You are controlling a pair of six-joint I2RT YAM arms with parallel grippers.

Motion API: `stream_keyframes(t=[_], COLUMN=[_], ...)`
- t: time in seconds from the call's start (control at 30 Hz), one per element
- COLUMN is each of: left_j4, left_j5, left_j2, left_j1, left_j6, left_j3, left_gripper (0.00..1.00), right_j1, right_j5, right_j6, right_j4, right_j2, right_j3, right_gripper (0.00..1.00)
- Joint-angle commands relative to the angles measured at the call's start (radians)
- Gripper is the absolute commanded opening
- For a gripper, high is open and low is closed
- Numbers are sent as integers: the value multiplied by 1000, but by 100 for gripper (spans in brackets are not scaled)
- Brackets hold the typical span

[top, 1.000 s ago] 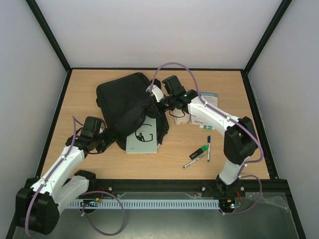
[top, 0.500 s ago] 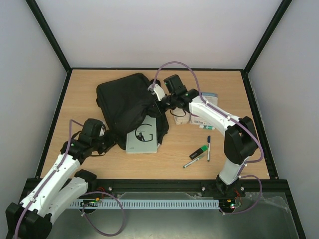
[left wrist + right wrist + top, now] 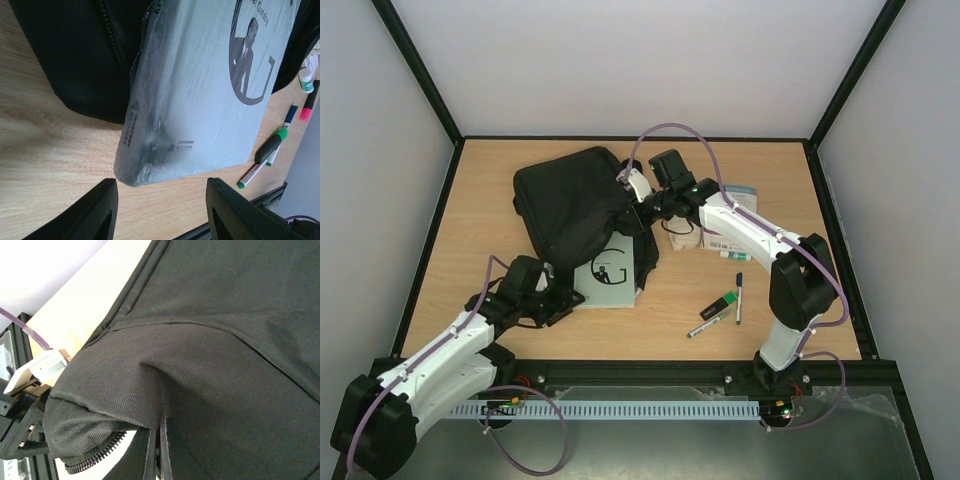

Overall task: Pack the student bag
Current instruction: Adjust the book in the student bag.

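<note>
Left gripper [image 3: 160,192] is hovering part-open at a wrapped book [image 3: 200,100]; right gripper [image 3: 642,203] is pinching the student bag [image 3: 570,205].

Nearest, the left gripper's two black fingers are standing apart with nothing between them, just short of the book's corner. The book, a pale grey slab in creased glossy film, is lying with its far end under the bag's zip edge. The bag, soft black woven fabric, is slumping left of centre, the right gripper's thin jaws sitting clamped on a fold of it. Pens [image 3: 725,305] are lying rightward on the light wood-grain surface [image 3: 480,200]; pale walls [image 3: 620,60] are rising behind a black frame [image 3: 420,70].
</note>
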Motion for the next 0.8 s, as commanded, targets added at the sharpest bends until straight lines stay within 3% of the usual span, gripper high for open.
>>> stream_keyframes(t=[0.0,0.3,0.53,0.7,0.77], left_j4=[112,215,454,605,661], left_j5=[43,27,54,73,94], left_j2=[7,69,91,115,140], left_j1=[-6,-5,1,20,29], left_j6=[-31,-52,-105,-118,-120], left_j3=[-42,-93,-171,-199,-202], left_gripper=[51,67,55,58,51], right_j1=[-5,-5,-5,-5,-5], right_j5=[-44,-55,-73,-81,-83], right_j6=[20,23,37,39,41], right_j4=[43,42,49,52,53], right_j2=[10,9,14,15,16], right_j3=[39,34,28,24,22], right_gripper=[1,1,1,1,1])
